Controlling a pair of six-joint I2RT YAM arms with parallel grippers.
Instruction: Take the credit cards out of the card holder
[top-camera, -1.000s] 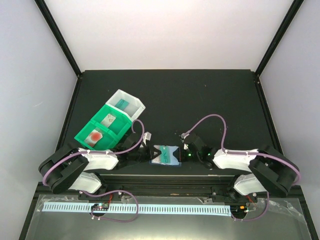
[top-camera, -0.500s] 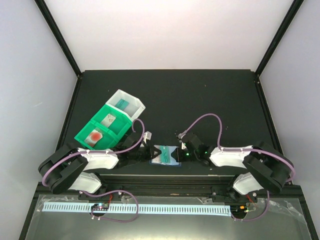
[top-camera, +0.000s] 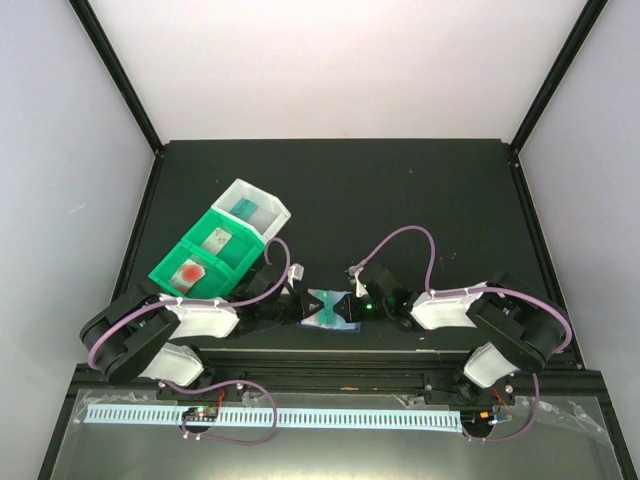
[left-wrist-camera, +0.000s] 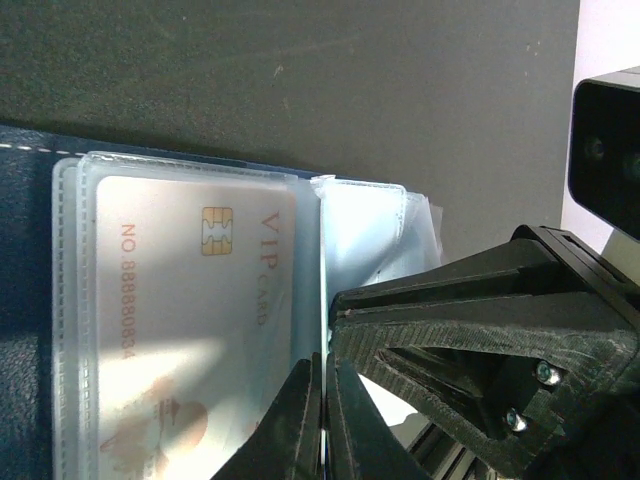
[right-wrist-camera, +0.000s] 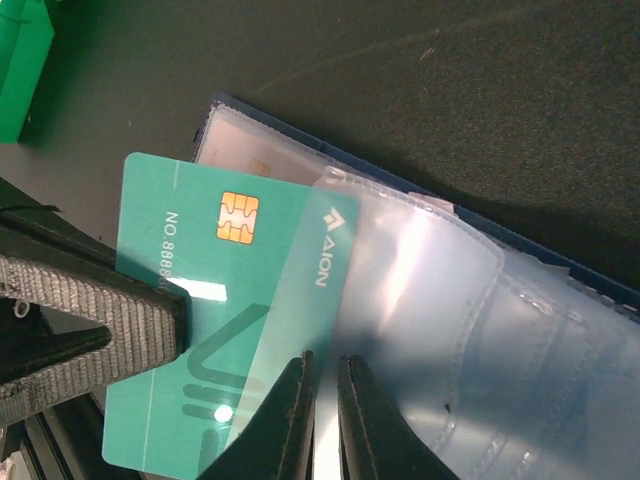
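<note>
Standing at the left of the card holder (top-camera: 330, 308), the left gripper (left-wrist-camera: 322, 368) has its jaws closed on the left edge of a teal card, beside the pale VIP card (left-wrist-camera: 190, 320). The teal card (right-wrist-camera: 220, 300) sticks half out of the holder's clear sleeve (right-wrist-camera: 430, 300). Its long axis runs across the fingers of the right gripper (right-wrist-camera: 325, 368), the nearer one, also nearly shut at the sleeve by the card's right long edge.

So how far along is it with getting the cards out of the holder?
Partly done: cards already lie in the green bin and white bin. In hand: a teal card is about halfway out of its clear sleeve, with the left gripper closed and the right gripper nearly shut at the card holder. Left: the pale VIP card, not yet out.
</note>
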